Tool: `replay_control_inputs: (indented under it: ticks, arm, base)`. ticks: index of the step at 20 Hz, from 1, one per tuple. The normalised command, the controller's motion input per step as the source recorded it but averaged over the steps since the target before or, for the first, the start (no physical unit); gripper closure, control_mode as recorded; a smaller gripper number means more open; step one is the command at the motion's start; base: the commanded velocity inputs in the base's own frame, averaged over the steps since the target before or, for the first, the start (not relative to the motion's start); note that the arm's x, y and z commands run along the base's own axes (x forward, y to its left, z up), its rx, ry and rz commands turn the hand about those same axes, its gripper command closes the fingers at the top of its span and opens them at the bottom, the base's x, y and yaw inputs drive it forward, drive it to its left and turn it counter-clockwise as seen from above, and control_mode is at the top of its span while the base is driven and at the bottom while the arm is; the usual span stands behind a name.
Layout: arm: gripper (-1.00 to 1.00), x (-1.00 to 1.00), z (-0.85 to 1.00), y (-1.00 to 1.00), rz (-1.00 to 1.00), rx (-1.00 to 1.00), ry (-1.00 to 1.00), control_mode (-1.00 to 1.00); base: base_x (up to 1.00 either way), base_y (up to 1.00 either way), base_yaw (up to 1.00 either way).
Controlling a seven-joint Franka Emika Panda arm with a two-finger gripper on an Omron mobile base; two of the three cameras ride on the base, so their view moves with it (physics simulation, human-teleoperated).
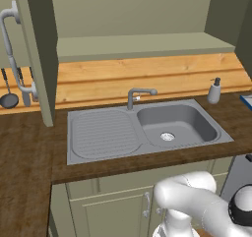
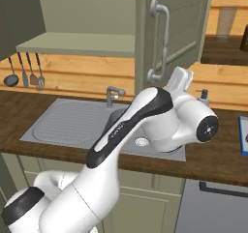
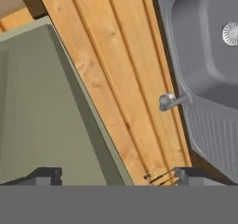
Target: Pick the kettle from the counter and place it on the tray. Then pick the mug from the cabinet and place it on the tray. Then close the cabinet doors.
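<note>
Hand view: the gripper is seen wide open and empty at the frame's bottom, beside the cabinet; closing the cabinet doors seems in hand, so a door edge must be reached next.

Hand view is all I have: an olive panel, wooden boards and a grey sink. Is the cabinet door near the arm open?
Observer: Yes. The tall olive grey-green cabinet door stands swung out over the counter, its silver bar handle facing the arm.
Operator: What stands to the right of the sink?
Observer: A small grey pump soap bottle, upright on the dark brown wooden counter.
Operator: And the tray?
Observer: A corner of the pale, blue-rimmed tray shows further right, beyond the bottle.
</note>
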Motion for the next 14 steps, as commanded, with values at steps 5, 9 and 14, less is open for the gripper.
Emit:
replay_control_inputs:
  ticks: [5,9,14]
  arm:
    - [-1.0,0.92,0.01,1.0,-0.1,0.0,0.1,-1.0]
    - [-1.0,1.0,0.01,0.8,-0.15,0.0,0.14,-1.0]
    - [-1.0,1.0,0.1,0.68,-0.16,0.0,0.13,-1.0]
  base:
    - [0.0,0.0,0.0]
    - [0.0,0.0,0.0]
    - [0.0,0.0,0.0]
